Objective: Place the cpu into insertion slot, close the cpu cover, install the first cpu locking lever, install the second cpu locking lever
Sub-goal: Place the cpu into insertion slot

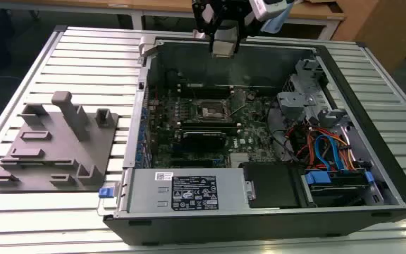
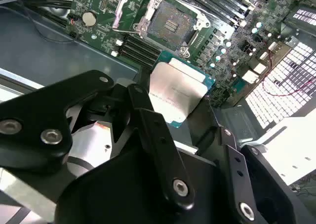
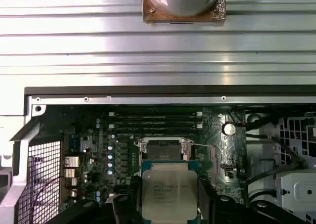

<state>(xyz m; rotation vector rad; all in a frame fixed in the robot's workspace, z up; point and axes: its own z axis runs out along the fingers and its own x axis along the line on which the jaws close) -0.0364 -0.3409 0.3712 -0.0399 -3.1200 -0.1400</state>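
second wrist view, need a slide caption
Gripper holding the cpu above the motherboard, short of the empty insertion slot

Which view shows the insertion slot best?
Second wrist view: the insertion slot shows whole, close, unobstructed. First wrist view: the cpu covers much of it. Exterior view: a small dark square.

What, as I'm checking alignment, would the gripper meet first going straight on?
Probably the motherboard at or beside the open insertion slot, with the held cpu touching first; depth is unclear.
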